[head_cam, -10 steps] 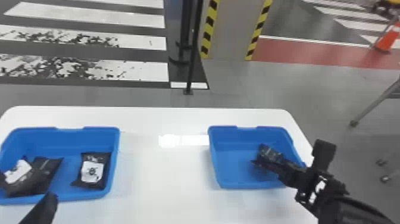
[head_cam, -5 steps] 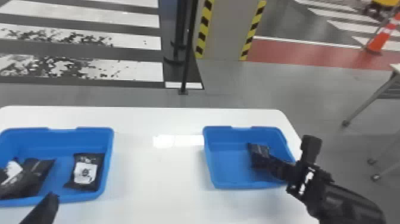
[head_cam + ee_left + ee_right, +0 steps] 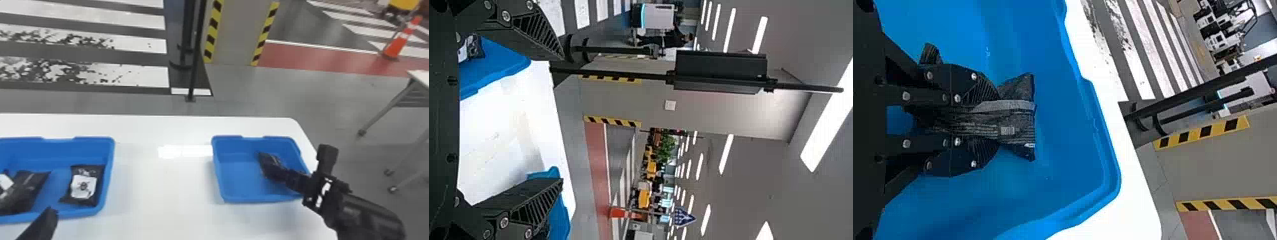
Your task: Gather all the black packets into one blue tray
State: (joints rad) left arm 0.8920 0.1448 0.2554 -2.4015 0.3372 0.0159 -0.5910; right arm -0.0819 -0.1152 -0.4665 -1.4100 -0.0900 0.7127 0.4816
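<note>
Inside the right blue tray (image 3: 242, 194) is my right gripper (image 3: 276, 174), shut on a black packet (image 3: 265, 158). In the right wrist view the crumpled packet (image 3: 1020, 122) is pinched between the fingers of my right gripper (image 3: 998, 120), part of it sticking out past the tips above the tray floor (image 3: 1018, 195). The left blue tray (image 3: 110, 166) holds a black packet with a white label (image 3: 83, 185) and more black packets (image 3: 27, 191) at its left. My left gripper (image 3: 40, 225) is by that tray's near edge; its wrist view shows the left gripper (image 3: 562, 116) open and holding nothing.
The white table (image 3: 166, 188) lies between the trays. Beyond its far edge stand a black post (image 3: 194, 63) and a column with striped edges (image 3: 237, 32). Another table (image 3: 418, 76) is off to the right, nearer than an orange cone (image 3: 399, 43).
The head view has turned slightly right. My right gripper has moved a little down within the right tray, closing on the packet. The left gripper has hardly moved.
</note>
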